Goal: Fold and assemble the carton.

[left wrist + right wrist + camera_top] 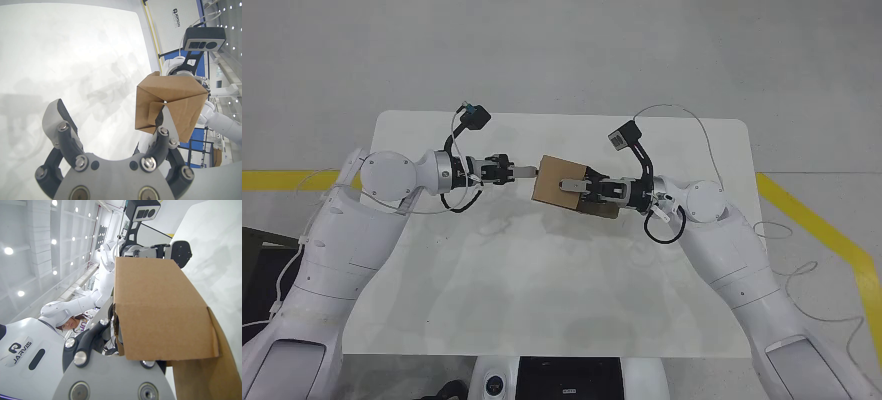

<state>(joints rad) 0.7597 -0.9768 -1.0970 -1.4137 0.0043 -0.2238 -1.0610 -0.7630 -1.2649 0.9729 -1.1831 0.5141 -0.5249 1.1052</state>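
Brown cardboard carton (560,178) (170,106) (160,313), partly erected, held above the middle rear of the white table (542,300) (56,47) and between the two arms. In the right wrist view its broad side panel faces the camera, and a loose flap (217,370) hangs open from one end. In the left wrist view the opposite end shows folded panels meeting at a point, with a small tuck flap (152,113) standing out from the face.

Right gripper (568,186): clamped on the carton at the end nearer its own arm. One silver finger (103,311) lies against the torn edge of the cardboard wall; the other is hidden behind the panel. From above, one finger rests along the carton's upper face.

Left gripper (529,171) (113,106): jaws spread wide, grasping nothing. One fingertip (166,113) touches the carton's end face just beside the tuck flap; the other finger (62,111), with its ribbed black pad, stands well apart from the cardboard over bare table. In the right wrist view, this gripper's black pad (181,251) appears just beyond the carton's far edge.
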